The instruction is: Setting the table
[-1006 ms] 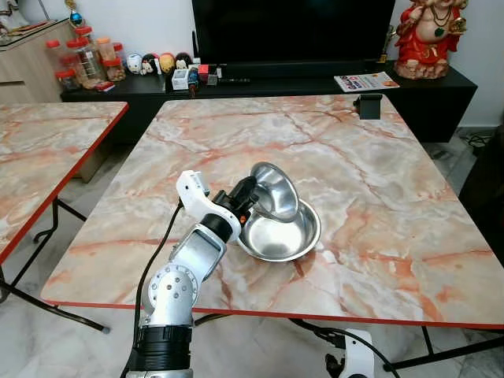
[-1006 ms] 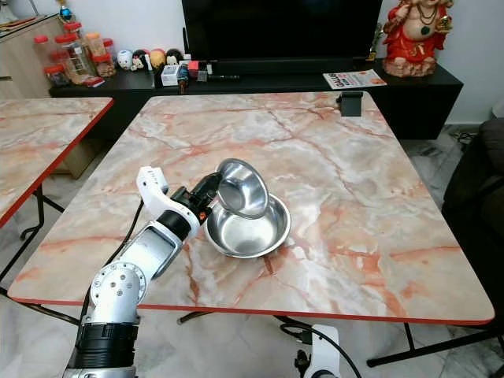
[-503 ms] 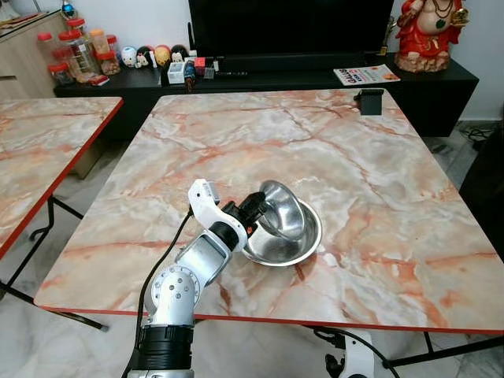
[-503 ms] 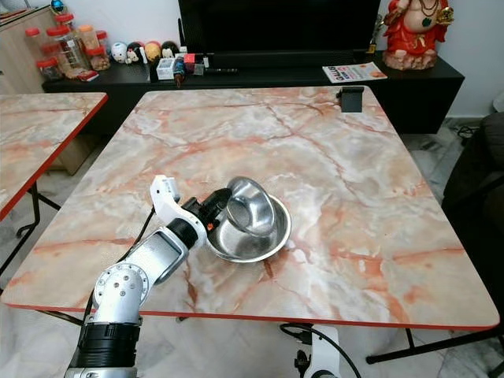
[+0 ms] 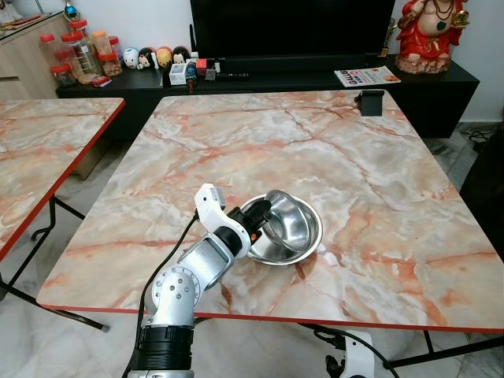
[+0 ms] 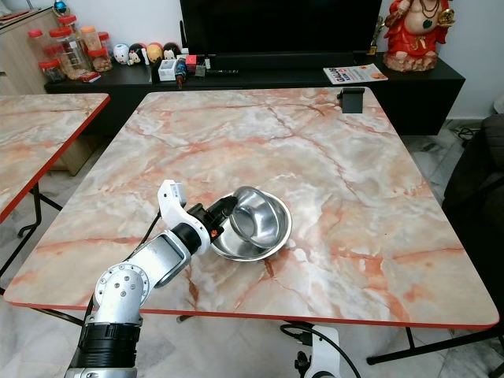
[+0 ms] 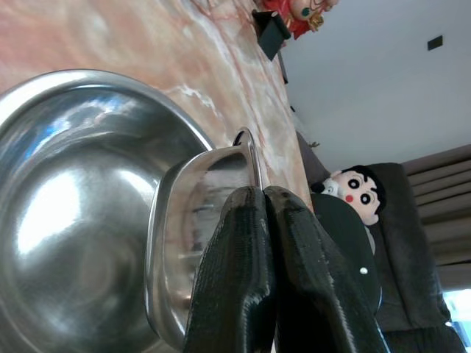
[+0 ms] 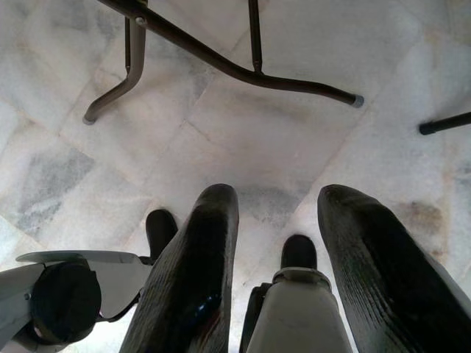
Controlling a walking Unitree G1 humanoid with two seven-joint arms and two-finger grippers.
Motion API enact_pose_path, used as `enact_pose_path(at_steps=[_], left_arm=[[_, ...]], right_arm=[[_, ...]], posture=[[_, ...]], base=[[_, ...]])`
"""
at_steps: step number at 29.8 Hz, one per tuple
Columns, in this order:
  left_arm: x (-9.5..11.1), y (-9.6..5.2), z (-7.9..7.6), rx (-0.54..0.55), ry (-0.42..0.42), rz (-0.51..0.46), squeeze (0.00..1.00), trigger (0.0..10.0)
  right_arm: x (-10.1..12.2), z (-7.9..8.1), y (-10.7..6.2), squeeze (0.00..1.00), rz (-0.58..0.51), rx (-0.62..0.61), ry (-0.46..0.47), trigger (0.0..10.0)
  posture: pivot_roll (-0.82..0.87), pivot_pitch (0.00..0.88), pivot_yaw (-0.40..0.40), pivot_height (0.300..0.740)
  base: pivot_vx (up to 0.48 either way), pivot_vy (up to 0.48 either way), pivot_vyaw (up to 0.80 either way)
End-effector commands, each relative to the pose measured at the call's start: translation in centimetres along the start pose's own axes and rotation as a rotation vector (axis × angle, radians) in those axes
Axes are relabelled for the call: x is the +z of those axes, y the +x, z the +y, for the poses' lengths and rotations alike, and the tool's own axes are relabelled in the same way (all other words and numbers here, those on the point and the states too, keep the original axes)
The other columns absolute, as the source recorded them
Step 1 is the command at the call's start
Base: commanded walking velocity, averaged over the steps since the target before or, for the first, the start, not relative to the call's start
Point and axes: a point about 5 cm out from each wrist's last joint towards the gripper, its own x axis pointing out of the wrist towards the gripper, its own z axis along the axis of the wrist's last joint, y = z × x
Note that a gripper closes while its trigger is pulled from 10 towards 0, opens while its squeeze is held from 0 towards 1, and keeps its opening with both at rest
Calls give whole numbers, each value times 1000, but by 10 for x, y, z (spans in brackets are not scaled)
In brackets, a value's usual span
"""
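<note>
— Where's the small bowl (image 5: 277, 222)?
— Tilted, lying inside the big bowl (image 5: 303, 240), both steel, on the marble worktop (image 5: 331, 150), toward the near edge.

— And the left gripper (image 7: 259, 202)?
— At the bowls' left side, fingers (image 7: 235, 279) pressed together on the small bowl's rim, thin metal pinched between them. Seen edge-on from the wrist, with the big bowl's shiny hollow beside it.

— Small bowl touching the big one?
— Resting in it, leaning toward the gripper; exact contact hard to tell.

— Right gripper (image 8: 276, 220)?
— Hanging low beside the worktop, pointed at the tiled floor (image 8: 243, 125), fingers (image 8: 195, 272) spread apart, nothing between them. Dark table legs (image 8: 221, 62) beyond.

— Anything else on the worktop?
— A small black stand (image 5: 368, 103) at the far edge. Past that, a dark cabinet (image 5: 441, 87) with a TV (image 5: 291, 27), jars (image 5: 79, 55), figurines (image 5: 153, 57), a magazine (image 5: 366, 76) and a red statue (image 5: 429, 35). A second marble table (image 5: 39, 150) off to the left.
</note>
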Motion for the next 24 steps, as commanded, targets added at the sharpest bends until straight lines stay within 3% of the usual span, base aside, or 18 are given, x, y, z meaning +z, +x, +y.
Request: enact_pose_path(at_steps=[1,2,3,4,6,7,8,9,10,16,17,21,22,24], left_arm=[[-13,-1,6,31,-20,46,0,10000],[-13,-1,7,38,-11,52,86,10000],[-13,-1,9,46,0,59,443,10000],[-13,-1,9,46,0,59,443,10000],[-13,-1,10,57,16,68,851,10000],[-14,-1,10,59,20,72,851,10000],[-15,-1,11,66,37,83,400,10000],[-15,-1,11,66,37,83,400,10000],[-15,-1,11,71,49,87,0,10000],[-12,-1,14,90,98,91,0,10000],[-10,-1,15,92,122,95,1000,10000],[-8,-1,15,95,139,94,1000,10000],[-5,-1,17,110,154,85,0,10000],[-1,-2,19,125,185,82,0,10000]], right_arm=[[-1,1,0,0,3,-3,6,10000],[-1,1,0,0,3,-3,6,10000],[-1,1,0,0,3,-3,5,10000],[-1,1,0,0,3,-3,5,10000],[-1,1,0,0,3,-2,4,10000],[-1,1,0,0,3,-1,3,10000],[0,1,0,0,3,0,3,10000],[0,1,0,0,3,0,3,10000],[-1,1,0,0,3,0,3,10000],[0,1,0,0,3,-1,4,10000],[0,1,0,0,3,0,3,10000],[0,1,0,0,2,1,3,10000],[0,1,0,0,2,1,3,10000],[0,1,0,0,2,1,3,10000]], posture=[[65,0,64,732],[65,0,64,732],[65,0,65,732],[65,0,65,732],[67,0,64,732],[67,0,64,732],[67,0,63,732],[67,0,63,732],[67,0,63,732],[69,0,62,732],[70,0,62,732],[70,0,63,732],[70,0,63,732],[71,0,62,732]], base=[[0,0,0],[0,0,0],[0,0,0],[0,0,0],[0,0,0],[0,0,0],[0,0,0],[0,0,0],[0,0,0],[0,0,0],[0,0,0],[0,0,0],[0,0,0],[0,0,0]])
